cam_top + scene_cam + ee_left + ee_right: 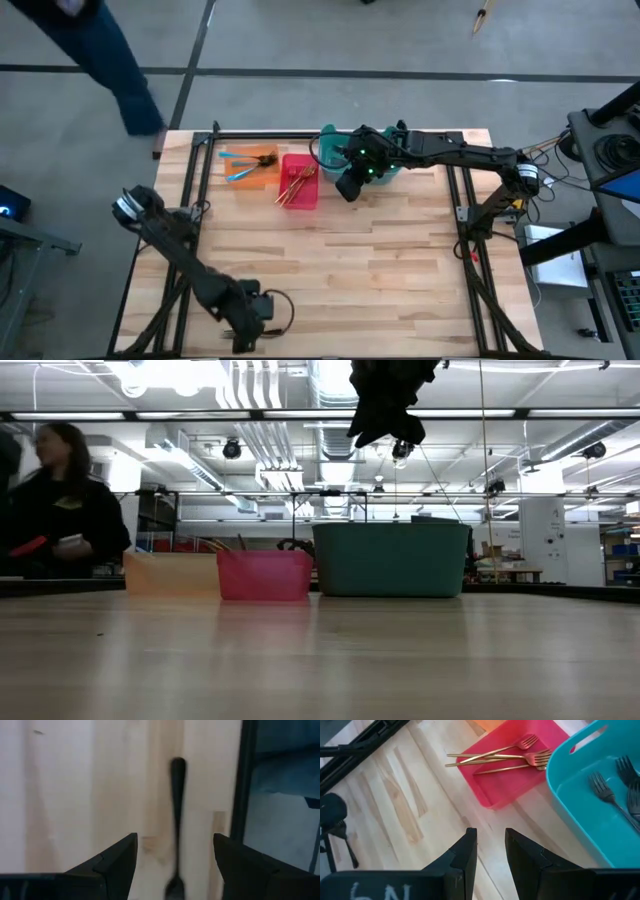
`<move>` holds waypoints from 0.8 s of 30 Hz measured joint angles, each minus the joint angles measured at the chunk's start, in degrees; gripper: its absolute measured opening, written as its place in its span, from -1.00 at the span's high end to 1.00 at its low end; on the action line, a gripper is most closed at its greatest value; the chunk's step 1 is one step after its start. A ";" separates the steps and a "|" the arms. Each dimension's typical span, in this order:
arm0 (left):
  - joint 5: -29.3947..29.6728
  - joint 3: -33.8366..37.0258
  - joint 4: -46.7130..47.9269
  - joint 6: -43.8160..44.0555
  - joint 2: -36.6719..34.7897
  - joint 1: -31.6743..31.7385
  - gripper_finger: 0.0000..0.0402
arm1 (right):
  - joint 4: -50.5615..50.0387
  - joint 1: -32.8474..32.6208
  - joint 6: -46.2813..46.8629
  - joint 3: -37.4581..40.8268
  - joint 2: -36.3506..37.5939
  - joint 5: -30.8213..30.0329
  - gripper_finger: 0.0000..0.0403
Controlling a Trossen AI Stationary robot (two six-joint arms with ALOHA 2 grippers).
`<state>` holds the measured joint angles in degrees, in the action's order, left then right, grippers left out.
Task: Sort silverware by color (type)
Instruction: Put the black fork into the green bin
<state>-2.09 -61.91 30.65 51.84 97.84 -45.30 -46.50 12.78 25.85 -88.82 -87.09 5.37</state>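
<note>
A dark grey fork [177,820] lies flat on the wood near the table's near edge, and the open fingers of my left gripper [175,854] stand on either side of it, above it, touching nothing. In the high view that gripper [252,322] is at the near left. My right gripper [348,190] hangs above the table by the teal bin [330,150]; its fingers [491,845] stand a narrow gap apart with nothing between them. Gold forks [505,757] lie in the red bin [520,785], dark forks [612,785] in the teal bin [580,820], and blue-handled forks [242,160] in the orange bin [262,172].
The three bins stand side by side at the far edge: orange [170,575], red [262,575], teal [390,560]. The black table frame [246,780] runs close beside the dark fork. A person [60,500] stands beyond the table's far left.
</note>
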 joint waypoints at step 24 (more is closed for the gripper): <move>0.48 -12.92 11.68 5.42 16.52 -7.43 0.26 | -0.02 0.00 -3.35 0.00 -0.02 -1.52 0.55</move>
<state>-1.61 -74.83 42.33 57.26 114.37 -52.73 -46.52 12.78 22.50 -88.82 -87.11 3.85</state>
